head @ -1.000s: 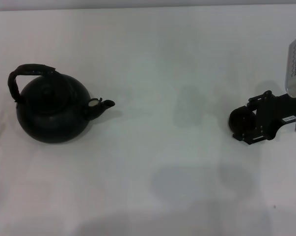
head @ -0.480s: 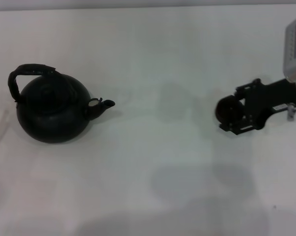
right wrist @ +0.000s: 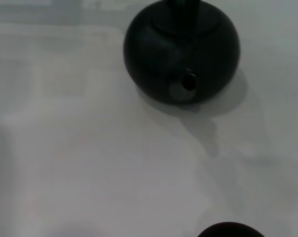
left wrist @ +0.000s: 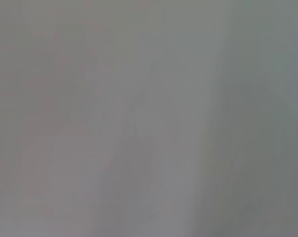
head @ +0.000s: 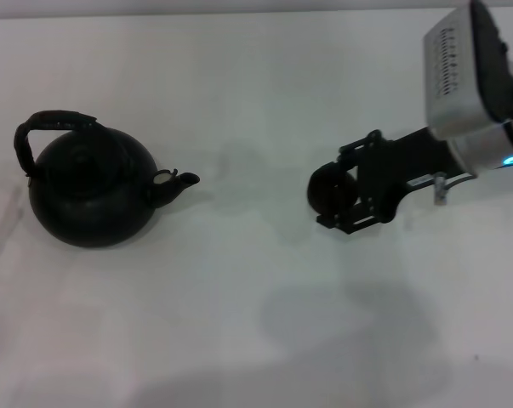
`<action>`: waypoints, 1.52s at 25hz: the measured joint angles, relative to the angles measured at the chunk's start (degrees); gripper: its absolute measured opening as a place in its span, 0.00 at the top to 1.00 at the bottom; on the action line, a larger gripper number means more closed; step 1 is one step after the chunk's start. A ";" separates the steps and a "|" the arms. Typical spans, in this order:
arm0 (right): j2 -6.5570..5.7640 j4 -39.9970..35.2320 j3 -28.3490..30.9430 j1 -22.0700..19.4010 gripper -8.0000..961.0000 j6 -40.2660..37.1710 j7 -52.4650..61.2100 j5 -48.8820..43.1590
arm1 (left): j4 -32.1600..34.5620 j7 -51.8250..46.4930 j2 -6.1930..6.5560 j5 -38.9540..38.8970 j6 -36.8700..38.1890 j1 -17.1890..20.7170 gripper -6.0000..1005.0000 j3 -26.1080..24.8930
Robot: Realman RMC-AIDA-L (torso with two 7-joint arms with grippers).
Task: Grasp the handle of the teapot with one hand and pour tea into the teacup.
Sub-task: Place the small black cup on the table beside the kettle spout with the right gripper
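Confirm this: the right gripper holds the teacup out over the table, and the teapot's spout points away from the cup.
Not quite. In the head view the right gripper does hold the teacup, but the spout of the teapot points toward the cup, not away. The right wrist view agrees: the spout faces that camera.

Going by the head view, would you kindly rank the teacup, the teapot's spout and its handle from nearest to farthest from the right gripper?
1. The teacup, at the tip of the right gripper, right of centre.
2. The spout, poking from the teapot toward the cup.
3. The handle, arched over the pot's far-left side.
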 joint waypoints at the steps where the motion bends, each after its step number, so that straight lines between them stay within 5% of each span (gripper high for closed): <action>1: 0.02 -0.07 -1.02 0.16 0.24 -0.58 0.11 0.43 | -0.01 0.00 -0.01 0.02 0.03 -0.03 0.20 0.03; 26: 0.30 -1.89 -17.21 3.53 0.25 -15.19 4.85 3.54 | -0.20 0.42 -0.02 -0.04 0.04 0.16 0.20 2.11; 38: 0.30 -5.99 -20.00 5.50 0.24 -19.58 5.04 3.16 | -0.20 0.44 -0.02 -0.04 0.01 0.00 0.20 2.08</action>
